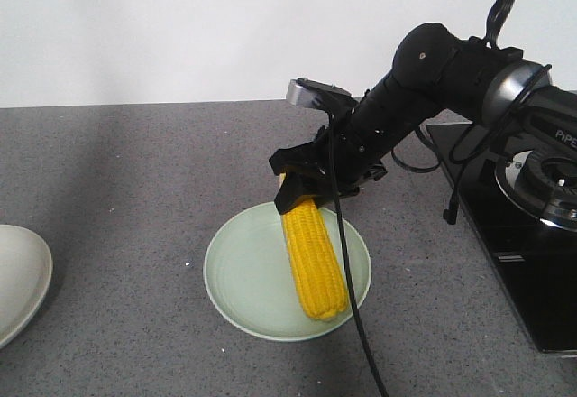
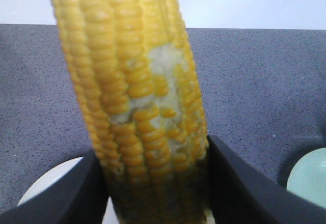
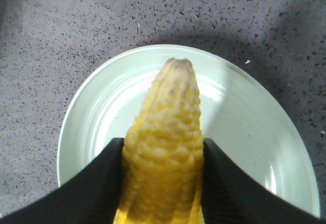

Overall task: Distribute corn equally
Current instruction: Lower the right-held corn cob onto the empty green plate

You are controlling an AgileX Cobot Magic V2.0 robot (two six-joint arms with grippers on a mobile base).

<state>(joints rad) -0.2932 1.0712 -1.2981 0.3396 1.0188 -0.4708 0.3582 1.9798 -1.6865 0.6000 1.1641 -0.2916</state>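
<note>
At the far left we see a white plate (image 1: 18, 280) at the edge of the gray speckled tabletop (image 1: 135, 162). It is well apart from the pale green plate (image 1: 243, 280) in the middle. The right cob (image 1: 314, 266) of yellow corn lies tilted over the green plate. Its near end is down by the plate's rim and its far end is held up. The right fingers (image 3: 97, 188) pinch this cob from both sides. The black right arm (image 1: 433, 72) bends down to it from the right, and a black cable (image 1: 356, 325) hangs across the plate. At the far right is a black stove (image 1: 523, 262). In the left wrist view, the left fingers (image 2: 81, 193) pinch the left cob (image 2: 137, 96), and both plates peek out low down. Behind the tabletop is a plain white wall (image 1: 180, 27).
</note>
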